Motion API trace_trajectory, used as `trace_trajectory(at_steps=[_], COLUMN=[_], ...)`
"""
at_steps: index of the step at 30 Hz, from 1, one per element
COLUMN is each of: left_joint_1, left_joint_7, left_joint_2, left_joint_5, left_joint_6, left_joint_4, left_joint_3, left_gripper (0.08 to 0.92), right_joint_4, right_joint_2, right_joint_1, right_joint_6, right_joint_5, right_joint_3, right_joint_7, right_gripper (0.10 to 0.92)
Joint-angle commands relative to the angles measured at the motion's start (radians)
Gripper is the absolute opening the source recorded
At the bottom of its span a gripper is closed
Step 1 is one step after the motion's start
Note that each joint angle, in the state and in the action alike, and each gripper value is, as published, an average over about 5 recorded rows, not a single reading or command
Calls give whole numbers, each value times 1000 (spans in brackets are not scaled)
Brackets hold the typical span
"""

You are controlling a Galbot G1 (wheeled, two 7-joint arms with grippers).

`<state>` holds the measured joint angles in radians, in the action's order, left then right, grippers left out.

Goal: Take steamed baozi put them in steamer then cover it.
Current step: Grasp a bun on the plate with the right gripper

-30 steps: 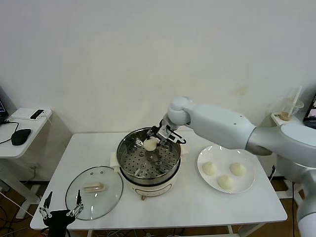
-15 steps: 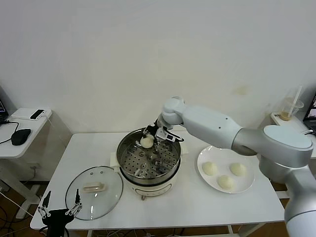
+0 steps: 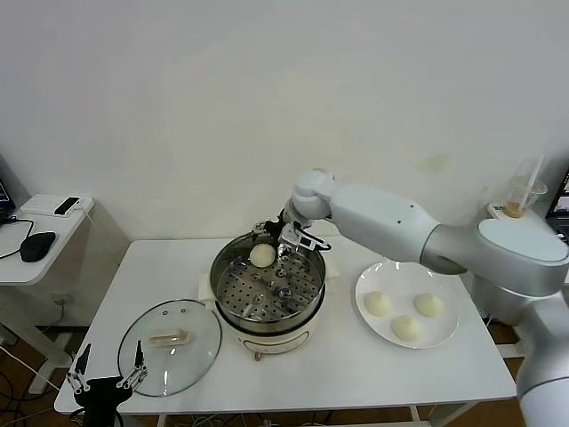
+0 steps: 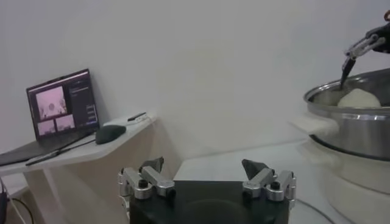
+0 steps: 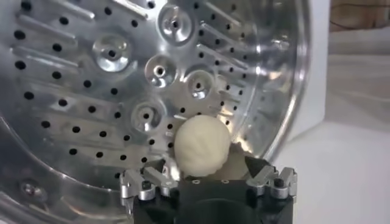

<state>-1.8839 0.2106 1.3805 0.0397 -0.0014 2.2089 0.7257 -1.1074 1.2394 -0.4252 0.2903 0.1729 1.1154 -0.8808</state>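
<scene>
Buns are split between pot and plate from where I sit. My left gripper (image 3: 105, 378) idles off the table's (image 3: 356, 374) front edge at 7 o'clock, fingers spread and empty, just beside the glass lid (image 3: 170, 345) lying flat. At centre stands the steamer (image 3: 267, 289), one bun (image 3: 261, 255) resting on its perforated tray at 12 o'clock. My right gripper (image 3: 274, 237) hangs over that bun, fingers released around it. Three buns (image 3: 407, 318) sit on the white plate (image 3: 370, 277) at 3 o'clock.
</scene>
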Motion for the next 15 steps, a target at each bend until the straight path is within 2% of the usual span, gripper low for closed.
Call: trace_trajectory(at_steps=[1, 5, 8, 15], left_joint_1=[-4, -8, -9, -1], left_joint_7=[-1, -8, -11, -17], left_joint_2=[-2, -13, -22, -36], left_joint_5=[5, 31, 53, 61], left_joint_6=[2, 15, 28, 40], left_joint_4=[19, 35, 49, 66], left_joint_3=[1, 11, 14, 3], left_gripper=[823, 823, 823, 823], right_joint_4=[-239, -352, -430, -551], right_joint_2=[-228, -383, -515, -790], right_joint_1=[-144, -185, -188, -76], right_joint_6=[-357, -506, -564, -582], right_joint_5=[-247, -243, -241, -223], right_joint_3=[-1, 8, 23, 4], right_joint_7=[-147, -170, -182, -202], right_gripper=[823, 823, 823, 823])
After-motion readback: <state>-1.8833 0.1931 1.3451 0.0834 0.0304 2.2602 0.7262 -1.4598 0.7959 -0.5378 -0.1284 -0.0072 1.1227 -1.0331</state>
